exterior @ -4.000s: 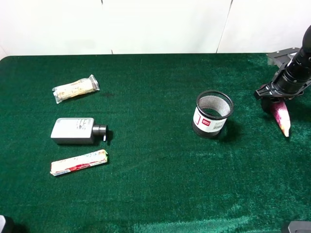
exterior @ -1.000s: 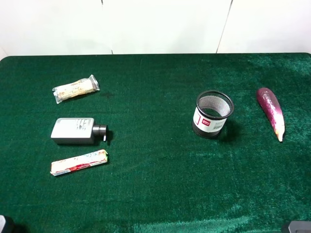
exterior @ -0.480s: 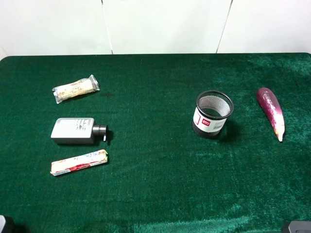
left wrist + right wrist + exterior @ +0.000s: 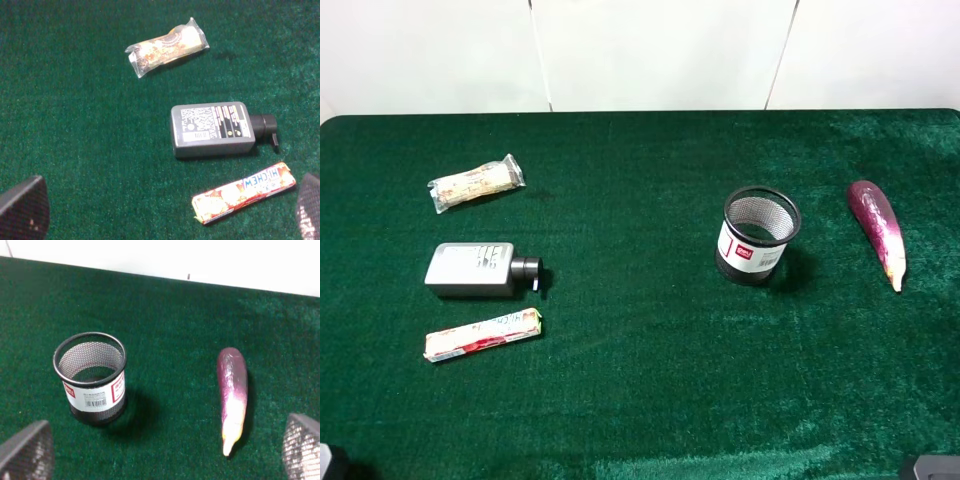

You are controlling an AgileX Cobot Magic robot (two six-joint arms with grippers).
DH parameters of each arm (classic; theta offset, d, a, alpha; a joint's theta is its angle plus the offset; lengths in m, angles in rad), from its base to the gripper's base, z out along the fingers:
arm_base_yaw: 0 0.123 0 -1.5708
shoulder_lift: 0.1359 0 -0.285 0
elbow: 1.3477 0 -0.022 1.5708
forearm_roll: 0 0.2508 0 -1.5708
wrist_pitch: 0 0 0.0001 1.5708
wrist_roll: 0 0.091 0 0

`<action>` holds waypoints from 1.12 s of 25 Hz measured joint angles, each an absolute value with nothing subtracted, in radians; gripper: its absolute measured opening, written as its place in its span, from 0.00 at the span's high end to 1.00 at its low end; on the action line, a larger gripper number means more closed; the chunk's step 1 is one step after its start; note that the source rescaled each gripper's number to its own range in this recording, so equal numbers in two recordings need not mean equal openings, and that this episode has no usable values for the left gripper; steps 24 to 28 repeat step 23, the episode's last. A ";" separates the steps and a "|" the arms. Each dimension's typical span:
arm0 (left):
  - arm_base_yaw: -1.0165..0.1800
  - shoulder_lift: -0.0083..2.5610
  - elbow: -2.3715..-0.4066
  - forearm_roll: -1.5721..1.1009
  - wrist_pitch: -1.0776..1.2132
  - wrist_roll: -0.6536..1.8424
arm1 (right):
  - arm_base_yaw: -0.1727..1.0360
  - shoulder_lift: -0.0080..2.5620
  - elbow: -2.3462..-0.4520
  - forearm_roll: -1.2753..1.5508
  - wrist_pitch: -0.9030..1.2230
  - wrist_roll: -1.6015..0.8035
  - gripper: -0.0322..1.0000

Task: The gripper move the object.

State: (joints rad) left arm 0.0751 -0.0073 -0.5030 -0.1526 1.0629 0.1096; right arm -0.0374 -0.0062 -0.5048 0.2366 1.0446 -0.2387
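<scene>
The object, a purple-magenta eggplant (image 4: pixel 877 228) with a cream pointed tip, lies flat on the green cloth at the far right, right of the mesh cup (image 4: pixel 758 235). It also shows in the right wrist view (image 4: pixel 232 390), beside the cup (image 4: pixel 92 377). My right gripper (image 4: pixel 164 450) is open and empty, held back from and above both, fingertips (image 4: pixel 25 450) at the frame's corners. My left gripper (image 4: pixel 165 207) is open and empty above the left-hand items. Neither gripper shows in the exterior high view.
A grey rectangular bottle (image 4: pixel 475 269) lies at the left, also in the left wrist view (image 4: pixel 212 129). A clear-wrapped snack (image 4: pixel 475 183) lies behind it and a white-and-red snack bar (image 4: pixel 482 334) in front. A white wall runs behind the table's far edge.
Earlier the right arm stood over the eggplant at the far right; it has since left the exterior view and the eggplant lies free. The right gripper has risen and opened since.
</scene>
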 joint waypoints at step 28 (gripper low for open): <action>0.075 -0.007 -0.503 -0.153 1.063 0.110 | -0.037 -0.006 -0.505 0.238 1.044 -0.239 0.00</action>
